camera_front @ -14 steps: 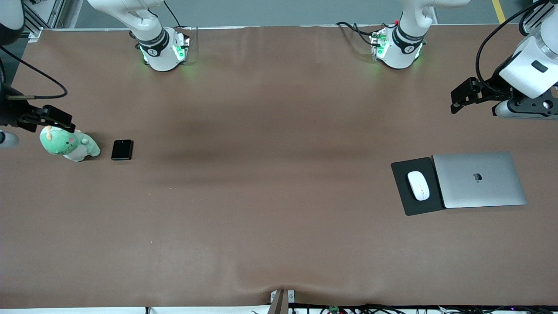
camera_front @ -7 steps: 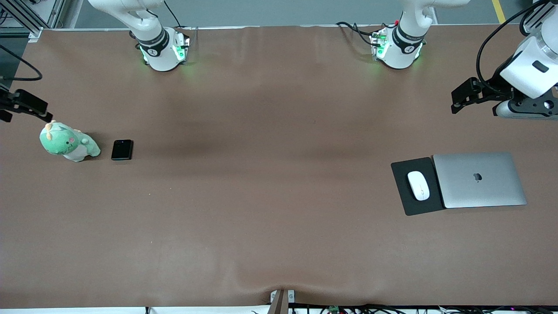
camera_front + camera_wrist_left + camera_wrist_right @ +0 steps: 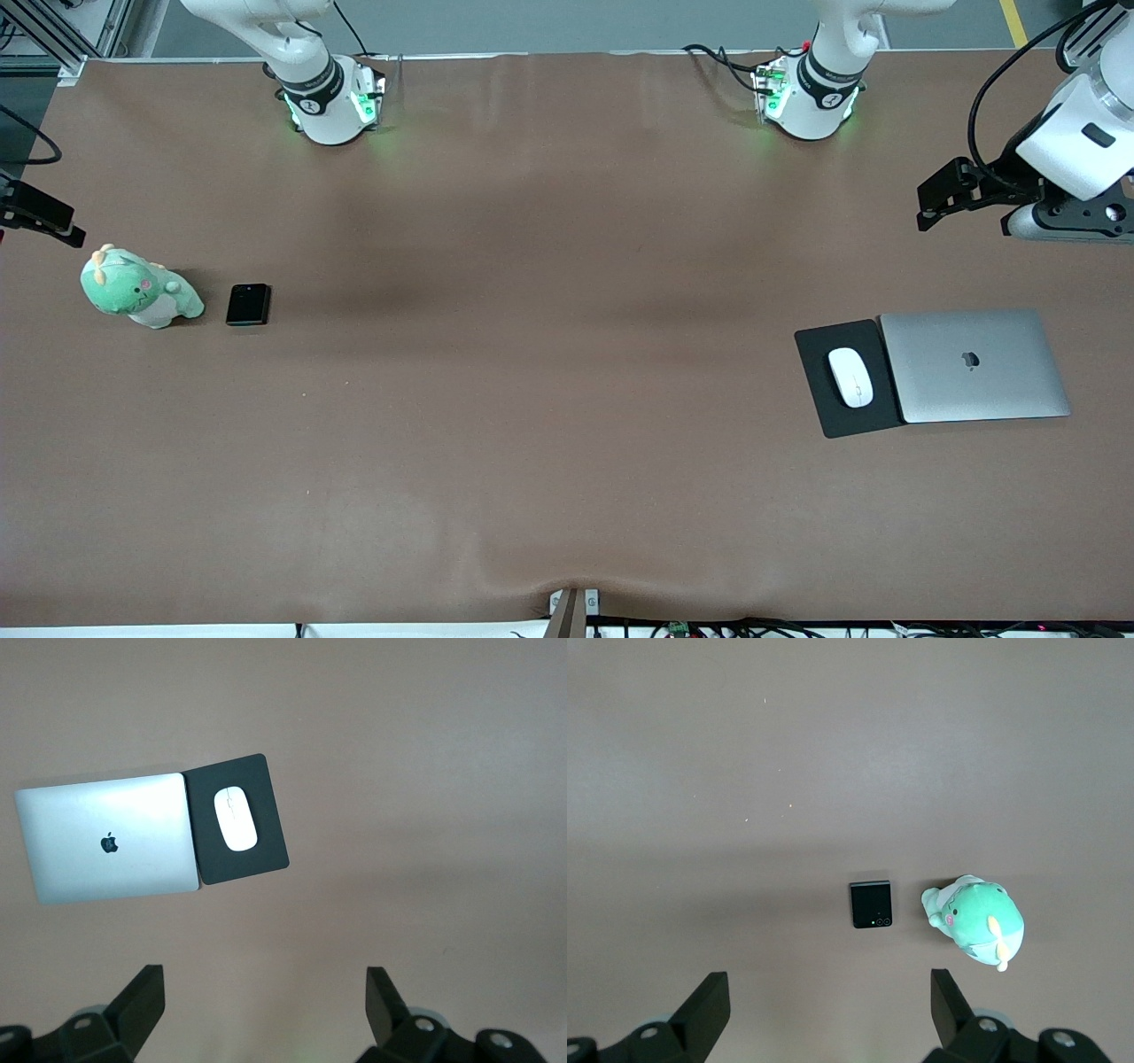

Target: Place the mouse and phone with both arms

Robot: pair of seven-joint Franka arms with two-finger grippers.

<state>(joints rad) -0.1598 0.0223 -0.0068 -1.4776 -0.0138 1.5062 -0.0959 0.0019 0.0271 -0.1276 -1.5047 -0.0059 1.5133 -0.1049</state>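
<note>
Two things look put down already: the white mouse [image 3: 850,377] lies on the black pad [image 3: 819,403] beside the closed laptop [image 3: 974,365] at the left arm's end of the table [image 3: 549,443], and the small black phone [image 3: 248,304] lies flat beside a green toy [image 3: 137,292] at the right arm's end. The left gripper [image 3: 266,997] hangs high over the table near the laptop, fingers wide apart, holding nothing. The right gripper [image 3: 828,997] hangs high over the phone's end, fingers apart too and empty. I think placing is done, so each arm only needs to go home.
</note>
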